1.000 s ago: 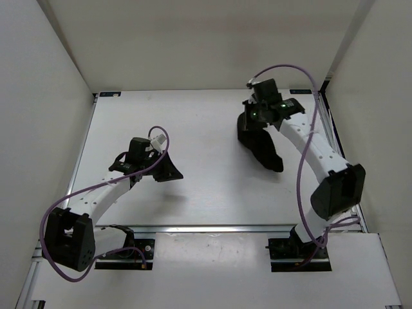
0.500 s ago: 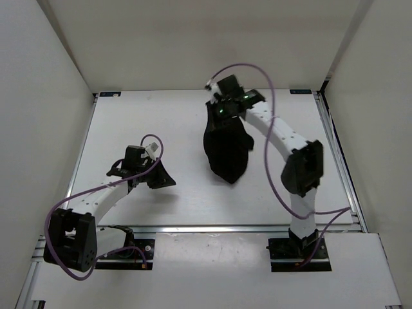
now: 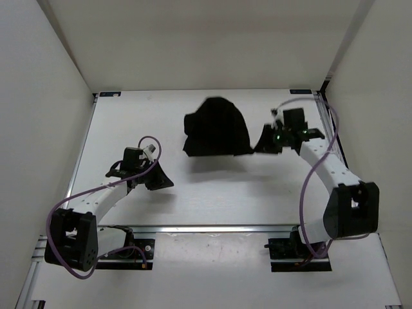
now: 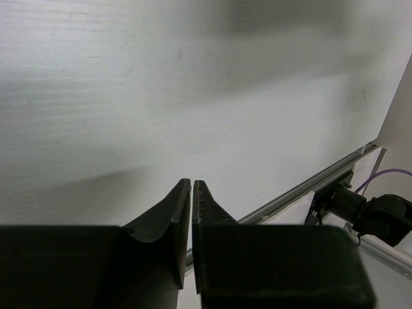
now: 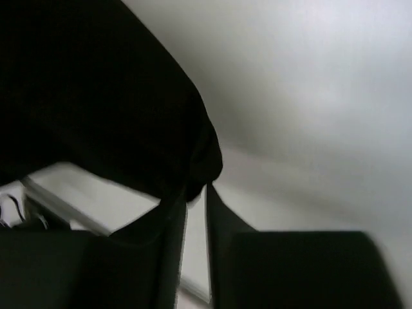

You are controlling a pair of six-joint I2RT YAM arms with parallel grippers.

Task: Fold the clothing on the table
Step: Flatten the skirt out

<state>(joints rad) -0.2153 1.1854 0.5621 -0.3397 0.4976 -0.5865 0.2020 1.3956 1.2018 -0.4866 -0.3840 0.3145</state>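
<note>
Looking across the tabletop, we find the clothing as a rumpled black mass at the far middle, its right edge meeting the tips of the right pincer. Those jaws stand a narrow slit apart, and we cannot tell whether they pinch the hem. The left pincer hovers well apart at the near left, closed on nothing. Our worry is that the cloth settles crumpled with layers overlapping, so a pincer may take a false edge and fold it crooked.
</note>
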